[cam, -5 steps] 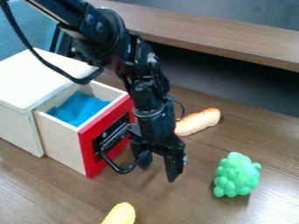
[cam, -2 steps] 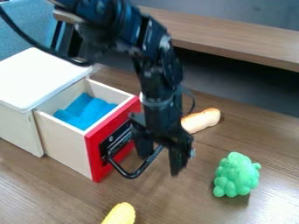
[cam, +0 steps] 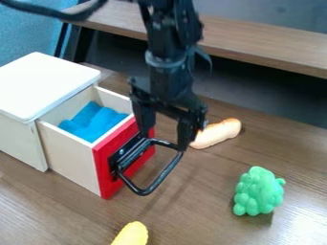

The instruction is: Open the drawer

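My gripper hangs at the drawer's red front, its two fingers spread apart. They are at the far side of the black loop handle, which sticks out from the front; whether they touch it I cannot tell. The drawer stands pulled out of the white-topped wooden box, with its red face toward the right. Blue cloth lies inside the drawer.
A bread-like toy lies just right of the gripper. Green toy grapes sit farther right on the wooden table. A yellow toy is at the near edge, and a raised wooden ledge runs behind.
The drawer slid slightly farther out early on, and the blue cloth shifted in it. Having first moved right, the gripper has since risen away from the table beside the handle.
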{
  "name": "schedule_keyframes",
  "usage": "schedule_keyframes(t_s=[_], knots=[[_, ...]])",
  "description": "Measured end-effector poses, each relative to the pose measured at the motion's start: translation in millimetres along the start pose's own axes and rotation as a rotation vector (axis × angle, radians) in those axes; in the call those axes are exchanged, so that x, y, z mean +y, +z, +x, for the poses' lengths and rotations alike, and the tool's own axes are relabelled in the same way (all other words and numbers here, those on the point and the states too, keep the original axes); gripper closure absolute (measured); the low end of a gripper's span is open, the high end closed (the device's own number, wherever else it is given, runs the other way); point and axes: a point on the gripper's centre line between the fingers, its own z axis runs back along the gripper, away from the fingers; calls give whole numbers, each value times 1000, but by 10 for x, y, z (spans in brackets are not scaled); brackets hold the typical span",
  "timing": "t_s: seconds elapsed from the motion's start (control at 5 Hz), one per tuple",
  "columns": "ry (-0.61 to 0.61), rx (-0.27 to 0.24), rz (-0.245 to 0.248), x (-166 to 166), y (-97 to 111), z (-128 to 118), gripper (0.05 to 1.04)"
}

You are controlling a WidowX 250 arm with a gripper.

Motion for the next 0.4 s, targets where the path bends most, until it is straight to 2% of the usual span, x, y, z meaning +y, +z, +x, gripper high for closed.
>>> schedule_keyframes(t_s=[0.2, 0.4], knots=[[2, -42, -22, -3, 292, -20, 84], [31, -124, -26, 89, 623, -67, 84]])
